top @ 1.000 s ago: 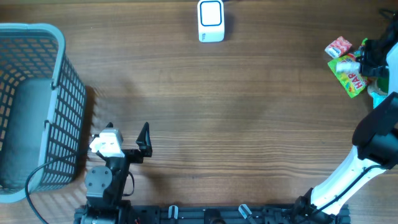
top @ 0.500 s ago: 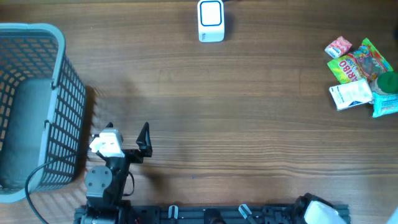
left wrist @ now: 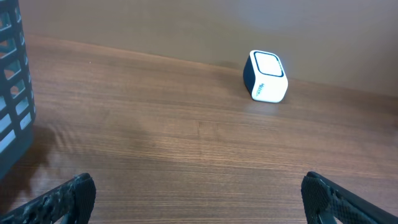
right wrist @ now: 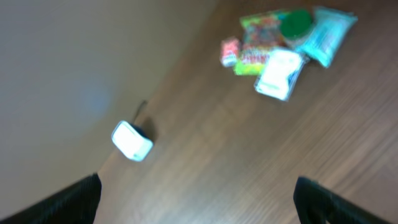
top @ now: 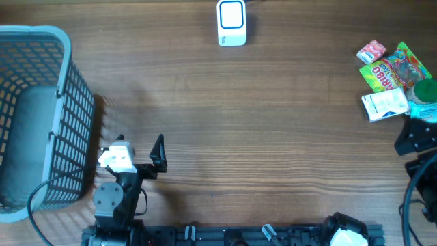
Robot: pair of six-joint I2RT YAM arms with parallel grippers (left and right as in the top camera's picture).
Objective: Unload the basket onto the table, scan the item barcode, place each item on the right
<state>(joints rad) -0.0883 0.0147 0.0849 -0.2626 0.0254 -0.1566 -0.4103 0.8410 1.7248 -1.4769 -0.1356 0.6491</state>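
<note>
Brown wood-grain desk runs the whole width, with a plain wall behind it in the wrist views. At the far edge, about the middle, stands a small white scanner with a blue-framed face. From the left wrist it sits alone on bare wood.

On the left side of the desk is a tall grey-blue mesh basket, its wall leaning out toward the centre.

The items for scanning lie together at the far right of the desk, well apart from the scanner. There is a small pink packet at the far side, a green Haribo bag beside it, a white pouch on the near side, and a teal pack at the very edge with a round green lid above it. They touch or overlap one another, and none is held.

The left tool sits low at the near edge just beside the basket, its dark fingers spread wide with only wood between them.

The right arm shows at the right edge, on the near side of the pile. The right tool is also wide and holds nothing. Its view is blurred, with the packets far off at the top and the scanner lower left
</note>
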